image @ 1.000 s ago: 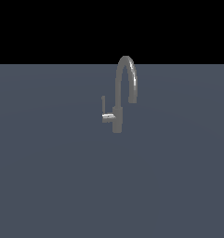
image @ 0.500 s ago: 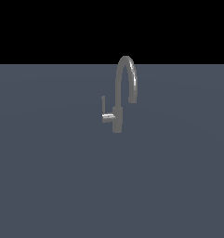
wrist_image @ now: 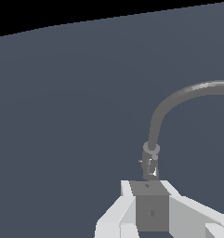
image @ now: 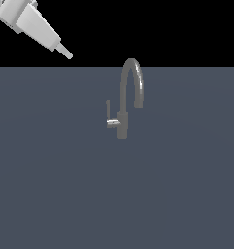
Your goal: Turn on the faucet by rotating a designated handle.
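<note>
Exterior view: gripper [image: 65, 51] far from faucet [image: 129, 99] and handle [image: 110, 116], jaw state indiscernible.

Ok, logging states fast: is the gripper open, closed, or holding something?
Gripper: cannot tell open or closed; it holds nothing, well clear of the handle.

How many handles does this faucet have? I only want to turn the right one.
1. The handle sticks out of the faucet column toward the exterior view's left, its slim rod pointing up. No other shows, though the column could hide one behind it.
</note>
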Controlling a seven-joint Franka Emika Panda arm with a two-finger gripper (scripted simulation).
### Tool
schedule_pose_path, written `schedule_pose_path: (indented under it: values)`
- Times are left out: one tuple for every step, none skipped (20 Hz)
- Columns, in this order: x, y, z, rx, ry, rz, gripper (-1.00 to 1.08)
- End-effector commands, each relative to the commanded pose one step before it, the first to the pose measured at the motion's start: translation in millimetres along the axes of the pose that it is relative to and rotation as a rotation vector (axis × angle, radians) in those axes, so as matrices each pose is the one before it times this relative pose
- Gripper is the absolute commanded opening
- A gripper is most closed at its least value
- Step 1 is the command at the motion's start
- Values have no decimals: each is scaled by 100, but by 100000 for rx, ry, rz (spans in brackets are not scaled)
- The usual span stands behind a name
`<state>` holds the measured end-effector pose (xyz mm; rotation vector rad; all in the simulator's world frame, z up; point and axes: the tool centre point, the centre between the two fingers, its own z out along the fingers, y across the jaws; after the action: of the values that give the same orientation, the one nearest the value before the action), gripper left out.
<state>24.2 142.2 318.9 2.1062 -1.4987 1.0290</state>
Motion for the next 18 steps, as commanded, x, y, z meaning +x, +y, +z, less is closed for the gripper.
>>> schedule_pose_path:
  values:
    - [-1221, -38, 4399, -3819, 56, 3910, -100]
    - [-363, 51, 1595, -1431, 48, 1475, -100]
    - [-332, 78, 1521, -1375, 23, 1410, -100]
    - [-301, 100, 1442, -1314, 3, 1342, -100]
    - [-272, 115, 1358, -1246, -12, 1270, -100]
    - [-244, 126, 1271, -1175, -23, 1195, -100]
    - [-217, 133, 1180, -1098, -31, 1115, -100]
    - [-192, 135, 1086, -1018, -36, 1032, -100]
    - [-168, 133, 990, -933, -38, 946, -100]
    - [-146, 128, 891, -844, -39, 856, -100]
    - [-125, 119, 790, -752, -38, 763, -100]
    - [-105, 109, 688, -658, -35, 667, -100]
    - [-87, 95, 584, -561, -32, 569, -100]
    - [-69, 81, 480, -462, -27, 469, -100]
    - [-53, 64, 374, -361, -22, 366, -100]
    - [-37, 46, 267, -258, -16, 262, -100]
    - [-21, 28, 162, -157, -10, 159, -100]
    - [-10, 9, 51, -48, -3, 49, -100]
